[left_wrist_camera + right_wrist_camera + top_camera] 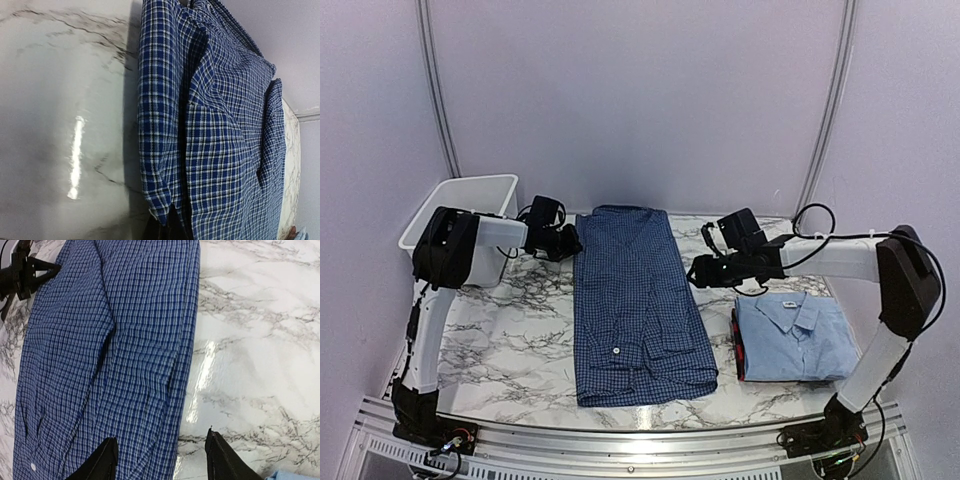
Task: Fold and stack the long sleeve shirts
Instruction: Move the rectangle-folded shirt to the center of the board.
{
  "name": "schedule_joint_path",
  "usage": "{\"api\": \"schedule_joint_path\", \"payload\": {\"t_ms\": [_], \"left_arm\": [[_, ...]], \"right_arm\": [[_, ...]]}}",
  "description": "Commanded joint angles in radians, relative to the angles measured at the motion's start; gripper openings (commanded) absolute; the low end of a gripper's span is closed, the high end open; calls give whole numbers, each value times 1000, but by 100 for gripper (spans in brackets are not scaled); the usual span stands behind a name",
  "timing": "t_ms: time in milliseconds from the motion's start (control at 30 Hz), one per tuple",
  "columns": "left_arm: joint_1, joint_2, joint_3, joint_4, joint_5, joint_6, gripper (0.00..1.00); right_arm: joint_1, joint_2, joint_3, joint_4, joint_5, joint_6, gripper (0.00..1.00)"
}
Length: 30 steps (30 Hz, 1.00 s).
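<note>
Marble tabletop [510, 340] lies bare left of the dark blue checked shirt [635, 320], folded long at centre; only a narrow strip parts its right edge from the folded light blue shirt [798, 340]. My left fingers [570, 242] are clenched at its left edge, my right fingers [100, 460] released, straddling its right edge. I cannot read the white neck label [788, 306] on the light blue one.

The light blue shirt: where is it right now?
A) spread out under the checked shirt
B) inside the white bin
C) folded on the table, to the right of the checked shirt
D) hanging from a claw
C: the light blue shirt lies folded on the table, apart from the long checked shirt on its left.
</note>
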Motion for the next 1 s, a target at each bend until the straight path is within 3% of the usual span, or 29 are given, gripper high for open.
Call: {"api": "schedule_joint_path", "payload": {"t_ms": [0,133,267,533,700,967], "left_arm": [[19,-46,14,-65,23,63,15],[15,-104,-16,-113,-5,84,46],[0,-281,-188,-120,-65,82,58],[-176,-659,-641,-116,-146,-15,60],[-311,-862,-909,-83,-188,-144,55],[-506,-993,-1120,-24,-222,-293,47]], "right_arm": [[46,-59,-52,30,14,26,56],[91,-94,-111,38,-11,50,56],[161,-151,-171,13,15,75,56],[226,-330,-372,21,18,166,57],[299,-422,-458,3,43,252,53],[396,-452,-521,-57,121,358,43]]}}
